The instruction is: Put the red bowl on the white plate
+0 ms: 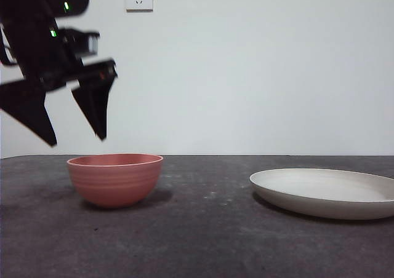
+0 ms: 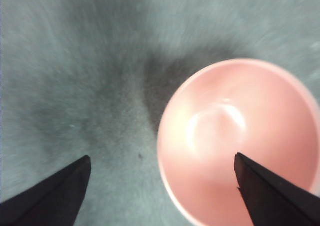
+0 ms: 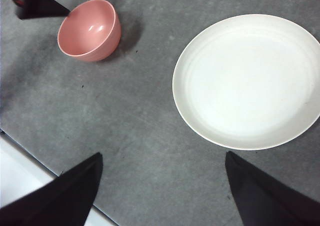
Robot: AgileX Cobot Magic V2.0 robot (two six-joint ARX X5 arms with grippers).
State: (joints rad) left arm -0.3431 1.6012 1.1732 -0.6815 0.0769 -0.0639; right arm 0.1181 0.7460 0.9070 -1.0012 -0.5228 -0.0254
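Approach to grasp. My left gripper (image 1: 77, 139), jaws spread wide and empty, hangs above the red bowl (image 1: 114, 178), well apart from the white plate (image 1: 326, 192). I should straddle the bowl's wall before closing.

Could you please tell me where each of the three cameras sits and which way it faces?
Front view: low at table height, looking level across red bowl and white plate; left gripper above the bowl.
Left wrist: looks down onto the bowl between open jaws.
Right wrist: high, right gripper open, over both.
All share the bowl.
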